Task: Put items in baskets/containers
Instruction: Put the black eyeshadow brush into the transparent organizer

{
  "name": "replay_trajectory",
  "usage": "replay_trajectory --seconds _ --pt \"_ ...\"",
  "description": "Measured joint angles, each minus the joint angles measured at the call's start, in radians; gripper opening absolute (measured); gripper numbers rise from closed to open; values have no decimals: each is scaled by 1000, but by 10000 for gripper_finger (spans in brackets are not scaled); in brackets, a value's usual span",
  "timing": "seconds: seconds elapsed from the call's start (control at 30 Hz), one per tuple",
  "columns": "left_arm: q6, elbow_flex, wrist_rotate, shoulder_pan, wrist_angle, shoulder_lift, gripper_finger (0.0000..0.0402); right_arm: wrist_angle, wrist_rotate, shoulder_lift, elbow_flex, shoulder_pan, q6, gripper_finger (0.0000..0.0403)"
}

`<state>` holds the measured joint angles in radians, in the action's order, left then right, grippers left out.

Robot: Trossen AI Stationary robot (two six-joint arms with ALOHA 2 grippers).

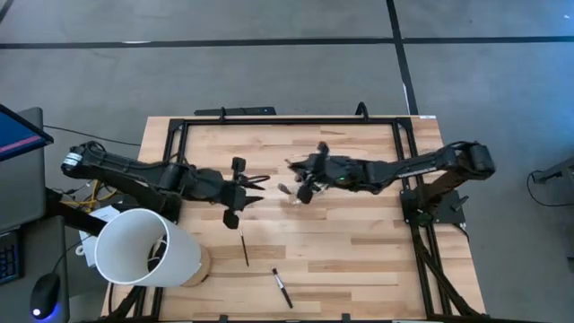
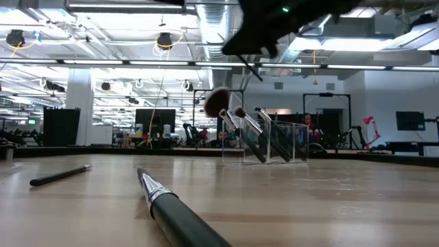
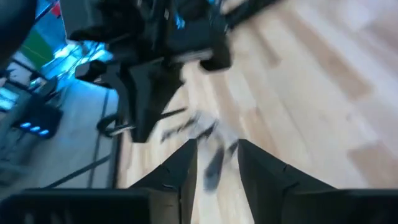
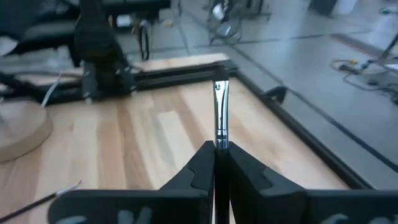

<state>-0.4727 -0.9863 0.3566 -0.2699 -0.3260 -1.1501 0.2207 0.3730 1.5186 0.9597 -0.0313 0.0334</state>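
- right hand (image 4: 214,163) is pinching a silver-ferruled brush (image 4: 220,115) between shut fingers, hovering near the clear box (image 2: 274,142) at mid-table; best to tip the brush down over the open top and release only once it is inside
- left hand (image 3: 214,163) is sitting just left of the box, fingers narrowly parted, holding nothing
- box is already holding several brushes
- two sticks (image 1: 282,288) are lying loose on the table (image 1: 359,242) near the front; white cylinder (image 1: 143,248) is standing at front left, clear of the path

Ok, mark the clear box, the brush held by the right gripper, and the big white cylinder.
clear box (image 2: 291,140), low view, its transparent side wall.
brush (image 4: 220,115), right wrist view, its silver ferrule.
right gripper (image 4: 216,163), right wrist view, between fingertips.
white cylinder (image 1: 170,254), high view, its outer wall.
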Motion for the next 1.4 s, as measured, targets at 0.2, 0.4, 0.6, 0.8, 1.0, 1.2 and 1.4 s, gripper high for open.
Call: replay_trajectory --seconds 0.2,0.4,0.6,0.8,1.0,1.2,1.4 --pt "62 81 -221 85 245 -8 88 257 28 -145 -260 21 1 14" --pt "135 323 -256 146 649 2 70 448 79 -206 -437 26 1 14" --pt "233 511 -261 184 1051 33 59 475 90 -210 -504 38 17 18" --pt "315 589 -265 223 1166 91 57 504 103 -183 -525 76 35 10" --pt "408 617 -342 238 1164 146 57 734 101 -163 -638 92 22 21" --pt "426 650 -353 242 1160 155 57 909 89 -74 -688 119 20 8" --pt "426 662 -350 250 1163 155 57 1020 19 43 -682 159 45 26"
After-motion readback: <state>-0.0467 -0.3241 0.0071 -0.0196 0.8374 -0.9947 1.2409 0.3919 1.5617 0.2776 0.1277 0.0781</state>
